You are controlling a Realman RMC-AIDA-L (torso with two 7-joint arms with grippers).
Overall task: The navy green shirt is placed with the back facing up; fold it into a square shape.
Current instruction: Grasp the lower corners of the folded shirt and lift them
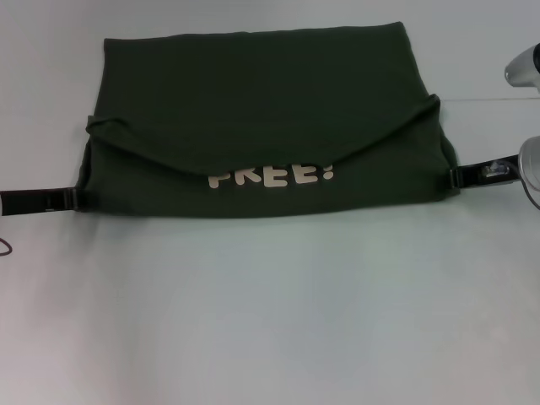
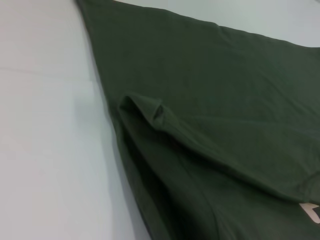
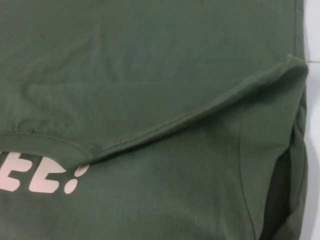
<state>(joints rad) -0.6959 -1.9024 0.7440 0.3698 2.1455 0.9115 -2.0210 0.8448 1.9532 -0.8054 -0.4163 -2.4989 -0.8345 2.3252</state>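
The navy green shirt (image 1: 261,101) lies folded on the white table (image 1: 270,321) as a wide dark olive block. A top layer with a curved hem sags over the near part and half covers the white lettering (image 1: 272,175). My left gripper (image 1: 72,199) lies low at the shirt's near left corner and touches its edge. At the near right corner, my right gripper (image 1: 456,176) also meets the cloth. The left wrist view shows the shirt (image 2: 215,125) with a small raised fold (image 2: 147,110). In the right wrist view, the shirt (image 3: 150,75) shows its hem line and part of the lettering (image 3: 45,177).
Bare white table spreads in front of the shirt and along both its sides. Part of my right arm (image 1: 523,67) shows at the far right edge. A thin dark cable (image 1: 7,246) lies at the left edge.
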